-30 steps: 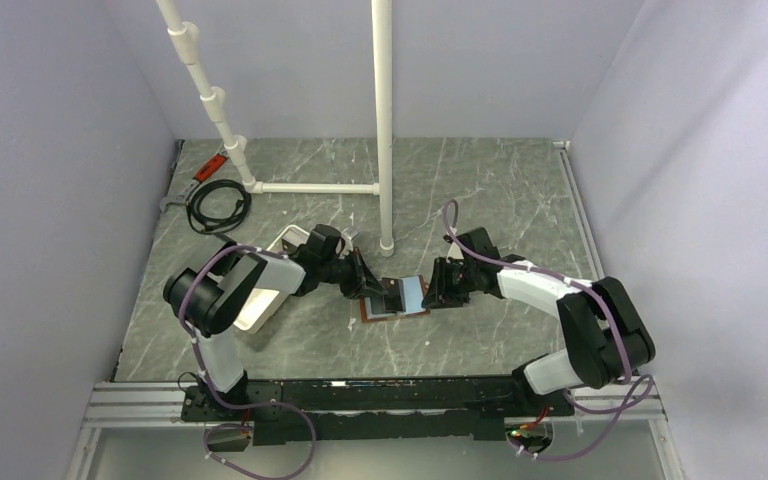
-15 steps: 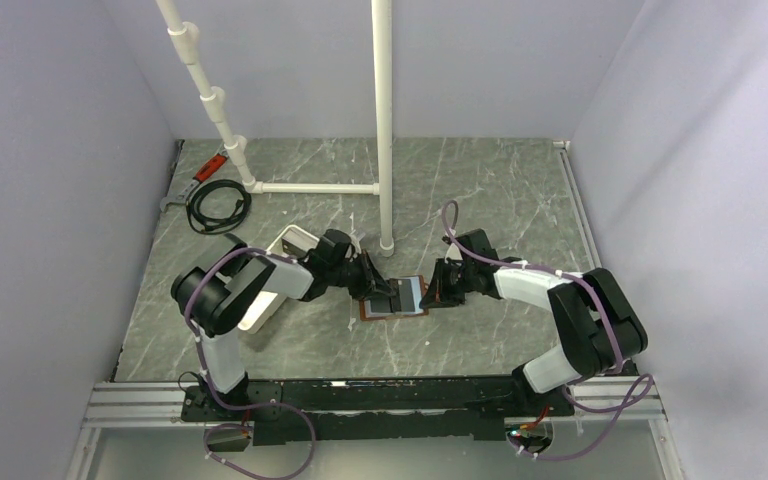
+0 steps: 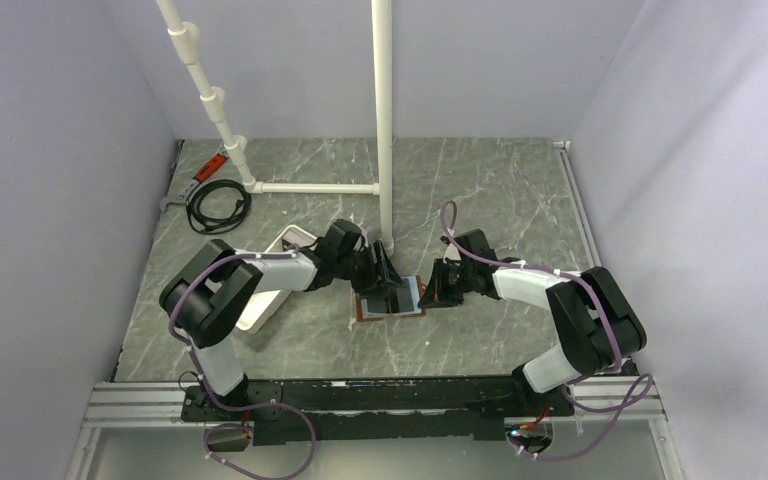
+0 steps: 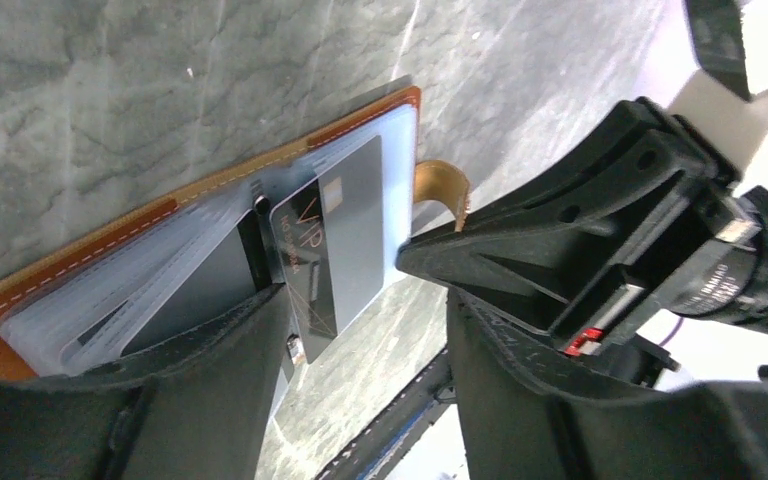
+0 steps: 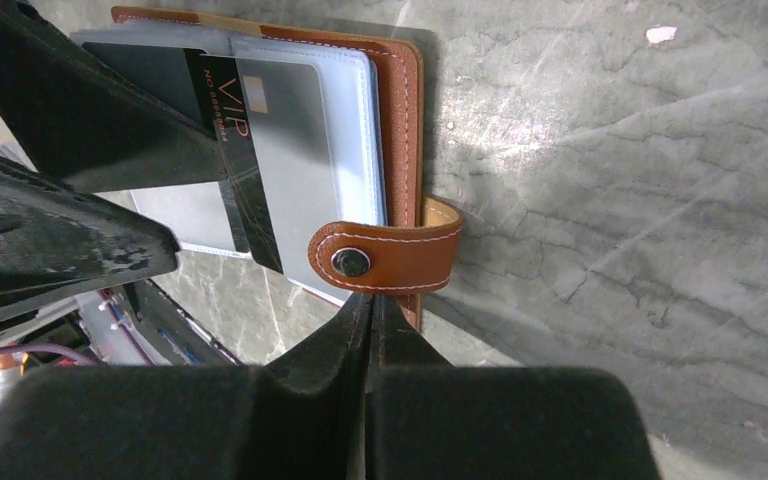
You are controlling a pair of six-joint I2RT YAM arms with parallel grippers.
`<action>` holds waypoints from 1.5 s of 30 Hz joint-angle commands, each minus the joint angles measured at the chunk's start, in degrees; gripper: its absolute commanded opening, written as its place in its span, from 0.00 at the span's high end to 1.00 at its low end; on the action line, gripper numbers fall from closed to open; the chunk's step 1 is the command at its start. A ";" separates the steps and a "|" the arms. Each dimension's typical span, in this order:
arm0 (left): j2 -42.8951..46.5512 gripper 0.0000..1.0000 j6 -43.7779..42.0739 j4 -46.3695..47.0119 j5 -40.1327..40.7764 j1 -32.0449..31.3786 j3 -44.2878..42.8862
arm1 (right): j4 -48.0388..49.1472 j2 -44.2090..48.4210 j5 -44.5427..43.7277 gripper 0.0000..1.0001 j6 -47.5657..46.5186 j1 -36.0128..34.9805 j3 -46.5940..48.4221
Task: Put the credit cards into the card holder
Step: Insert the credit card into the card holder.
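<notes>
We find the dark credit card (image 4: 330,240) most of the way into a clear sleeve of the card holder (image 4: 360,115), which lies open and flat on the worktop (image 3: 480,200) between the two arms. A dark strip of the card (image 5: 230,130) juts from the sleeve mouth on the side facing the left arm. Its long edge runs across the line between the claws, so we judge what travel is left to be a short push away from the left arm, toward the right.

The left claw (image 4: 370,330) is nearer the card. Its fingers are spread, one to each side of the exposed strip, gripping nothing. The right claw (image 5: 372,305) is pressed together, its tip at the holder's far edge just beside the snap strap (image 5: 385,255). We cannot tell whether it pins the strap or only rests against the leather; we take it to be bracing the holder.

A white tray (image 3: 265,290) sits beyond the left claw, apart from the holder.
</notes>
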State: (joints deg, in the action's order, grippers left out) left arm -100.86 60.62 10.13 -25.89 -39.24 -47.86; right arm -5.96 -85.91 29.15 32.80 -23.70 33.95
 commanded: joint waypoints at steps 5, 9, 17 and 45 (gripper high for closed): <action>-2.66 0.39 -4.56 -12.30 5.73 -2.34 -4.12 | 0.49 0.21 -0.18 1.00 -0.76 0.06 -0.55; -3.29 0.38 -5.16 -9.80 5.64 -3.44 -5.10 | 0.67 0.61 -0.07 1.00 -0.57 0.06 -0.80; -3.89 0.37 -6.52 -4.78 5.64 -5.09 -6.37 | 0.38 1.18 -0.41 1.00 -0.85 0.06 -1.25; -1.93 0.32 -5.64 -5.98 -0.91 -5.23 -5.31 | -0.76 5.93 1.63 0.71 -0.47 1.31 -2.16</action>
State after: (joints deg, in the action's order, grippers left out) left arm -103.35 55.16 3.57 -25.67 -44.23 -53.23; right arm -9.34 -78.76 28.84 32.10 -22.48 32.77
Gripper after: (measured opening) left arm 0.679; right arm 0.283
